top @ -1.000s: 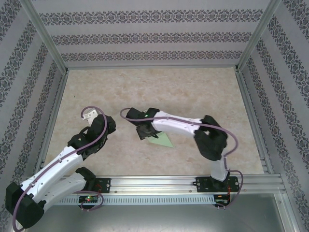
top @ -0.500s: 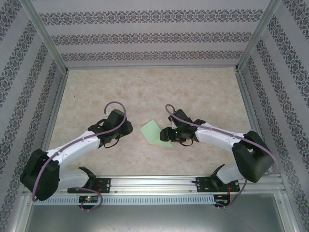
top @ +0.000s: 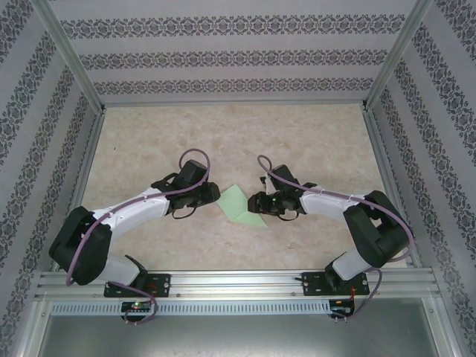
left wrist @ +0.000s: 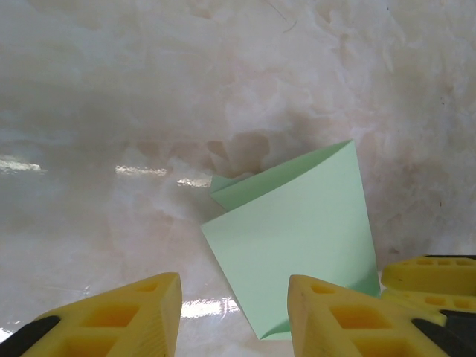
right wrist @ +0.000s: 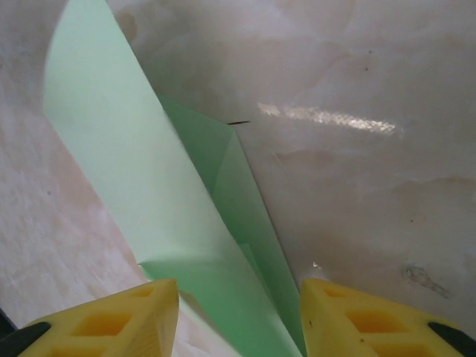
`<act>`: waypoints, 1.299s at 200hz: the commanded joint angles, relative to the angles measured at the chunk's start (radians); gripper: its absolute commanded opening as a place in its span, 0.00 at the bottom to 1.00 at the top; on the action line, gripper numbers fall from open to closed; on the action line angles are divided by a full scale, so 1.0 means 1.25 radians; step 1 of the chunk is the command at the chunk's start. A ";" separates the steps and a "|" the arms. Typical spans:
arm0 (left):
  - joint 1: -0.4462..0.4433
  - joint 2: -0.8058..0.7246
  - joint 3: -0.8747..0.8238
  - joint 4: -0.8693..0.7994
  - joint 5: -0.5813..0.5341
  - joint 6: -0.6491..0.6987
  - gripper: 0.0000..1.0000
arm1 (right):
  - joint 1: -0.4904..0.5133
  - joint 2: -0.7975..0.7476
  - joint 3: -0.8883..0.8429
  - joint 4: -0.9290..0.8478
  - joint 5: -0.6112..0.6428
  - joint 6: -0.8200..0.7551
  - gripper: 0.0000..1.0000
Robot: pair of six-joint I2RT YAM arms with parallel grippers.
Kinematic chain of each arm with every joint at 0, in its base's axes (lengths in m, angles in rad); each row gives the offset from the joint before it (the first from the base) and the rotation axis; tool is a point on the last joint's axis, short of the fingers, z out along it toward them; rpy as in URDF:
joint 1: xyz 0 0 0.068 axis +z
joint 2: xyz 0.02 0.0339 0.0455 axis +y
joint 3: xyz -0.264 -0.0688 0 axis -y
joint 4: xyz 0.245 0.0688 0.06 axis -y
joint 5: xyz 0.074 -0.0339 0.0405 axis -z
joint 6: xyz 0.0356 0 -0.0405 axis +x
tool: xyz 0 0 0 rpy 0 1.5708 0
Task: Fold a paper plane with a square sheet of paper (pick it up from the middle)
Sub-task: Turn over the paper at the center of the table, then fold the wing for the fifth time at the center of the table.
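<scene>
The square sheet of paper [top: 239, 204], pale mint green and folded into a broad wedge, lies on the marble-look table [top: 297, 141] between both arms. My left gripper [top: 215, 195] sits at its left edge, jaws open. In the left wrist view the paper [left wrist: 297, 230] lies just ahead of that gripper [left wrist: 234, 316], its near corner between the yellow fingers [left wrist: 141, 312]. My right gripper [top: 255, 202] is at the paper's right side. Seen from the right wrist, a raised green fold [right wrist: 186, 223] runs into the open gap of that gripper [right wrist: 239, 316]; contact is unclear.
Patterned walls with aluminium posts [top: 74, 67] enclose the table on three sides. An aluminium rail [top: 238, 281] carrying both arm bases runs along the near edge. The right gripper's yellow fingertips [left wrist: 431, 274] show beyond the paper in the left wrist view.
The left arm has swung right and extended up to the paper's left edge. The right arm has pulled back off the paper to its right side, and its jaws have narrowed.
</scene>
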State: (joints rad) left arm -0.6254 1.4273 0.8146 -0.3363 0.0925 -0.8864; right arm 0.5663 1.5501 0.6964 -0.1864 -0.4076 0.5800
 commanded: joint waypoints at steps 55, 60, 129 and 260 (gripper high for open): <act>-0.018 0.046 0.046 0.005 0.028 0.023 0.42 | -0.012 -0.027 -0.166 0.275 0.021 0.290 0.21; -0.019 0.047 0.044 0.007 0.029 0.021 0.42 | -0.009 -0.030 -0.181 0.297 0.030 0.318 0.20; -0.049 0.075 -0.001 0.098 0.120 -0.049 0.46 | 0.053 -0.027 -0.197 0.293 0.122 0.416 0.19; -0.148 0.137 -0.047 0.270 0.085 -0.215 0.55 | 0.056 0.016 -0.177 0.276 0.120 0.400 0.19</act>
State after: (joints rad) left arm -0.7948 1.5677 0.7414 -0.1196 0.1970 -1.1145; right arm 0.6155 1.5066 0.4709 0.1642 -0.2836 1.0832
